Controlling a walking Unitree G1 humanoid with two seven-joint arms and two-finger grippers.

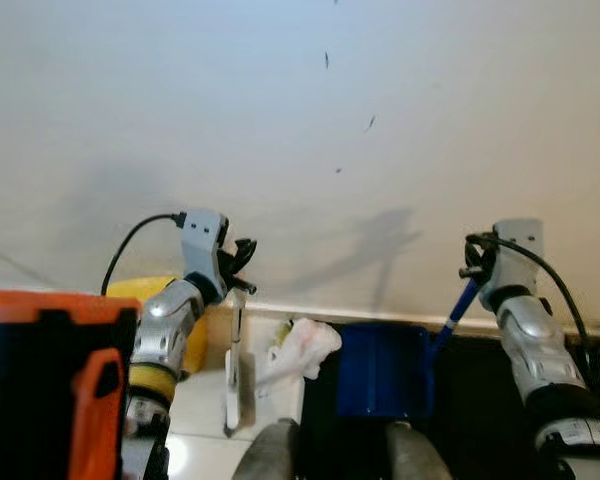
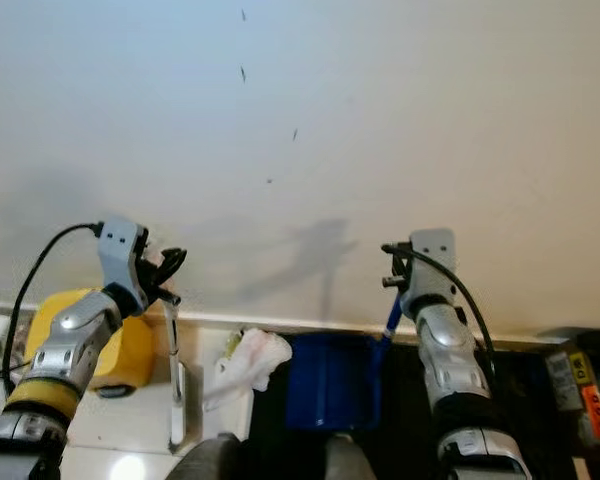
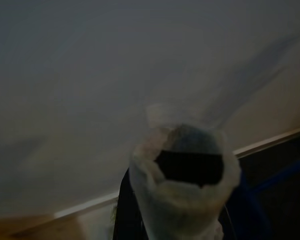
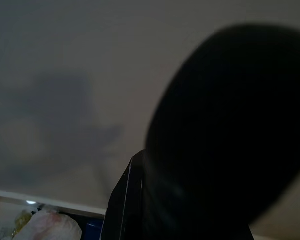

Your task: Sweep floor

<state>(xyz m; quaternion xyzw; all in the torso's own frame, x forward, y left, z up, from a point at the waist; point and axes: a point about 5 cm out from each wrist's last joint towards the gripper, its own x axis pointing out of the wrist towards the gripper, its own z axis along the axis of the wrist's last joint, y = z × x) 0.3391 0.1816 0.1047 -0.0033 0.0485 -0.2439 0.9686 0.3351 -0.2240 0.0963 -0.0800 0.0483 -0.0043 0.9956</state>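
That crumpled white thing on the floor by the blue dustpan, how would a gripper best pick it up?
Probably from above, pinching the raised top fold of the crumpled white wad. It lies loosely bunched on the floor against the blue dustpan, so its upper side is the free one.

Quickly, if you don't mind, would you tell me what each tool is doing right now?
Left tool: closed on the white broom handle.
Right tool: closed on the blue dustpan handle.

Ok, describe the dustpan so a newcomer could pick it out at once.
Follow the white skirting board along the foot of the wall; the dustpan stands against it, below the right gripper. It is the dark blue box with a blue handle, beside the crumpled white paper.
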